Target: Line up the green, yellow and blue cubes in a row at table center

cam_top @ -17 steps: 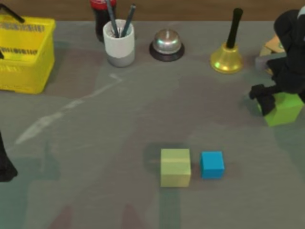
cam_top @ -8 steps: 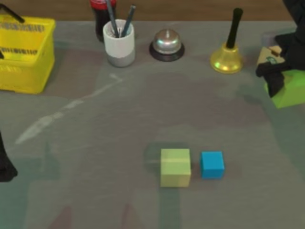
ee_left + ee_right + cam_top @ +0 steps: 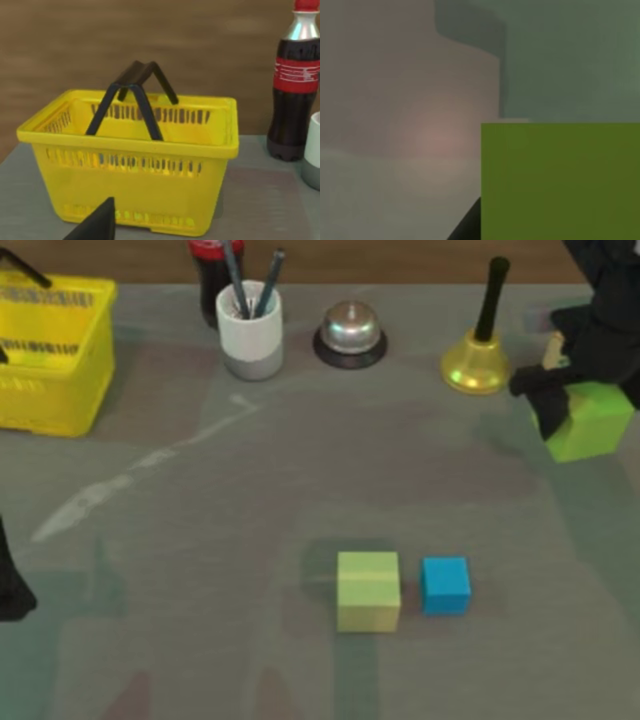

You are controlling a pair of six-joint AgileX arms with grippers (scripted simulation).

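Near the table's right edge, the lime-green cube [image 3: 592, 422] hangs just above the table, with my right gripper [image 3: 580, 408] shut on it. One dark finger [image 3: 545, 402] shows on the cube's left face. In the right wrist view the green cube [image 3: 560, 180] fills the corner, with a fingertip [image 3: 470, 227] against its side. The pale yellow cube [image 3: 368, 590] and the smaller blue cube [image 3: 445, 585] sit side by side at table center, a small gap between them. My left gripper [image 3: 12, 595] stays parked at the left edge, open and holding nothing.
A yellow basket [image 3: 55, 390] stands at the back left. Along the back are a cola bottle [image 3: 208, 270], a white cup of pens [image 3: 250, 330], a silver call bell [image 3: 350, 332] and a gold hand bell [image 3: 477, 358]. A tan cube [image 3: 553, 348] peeks out behind my right arm.
My right gripper has lifted the green cube off the table, carried it toward the back, then slightly left. The yellow and blue cubes and the left arm have not moved.
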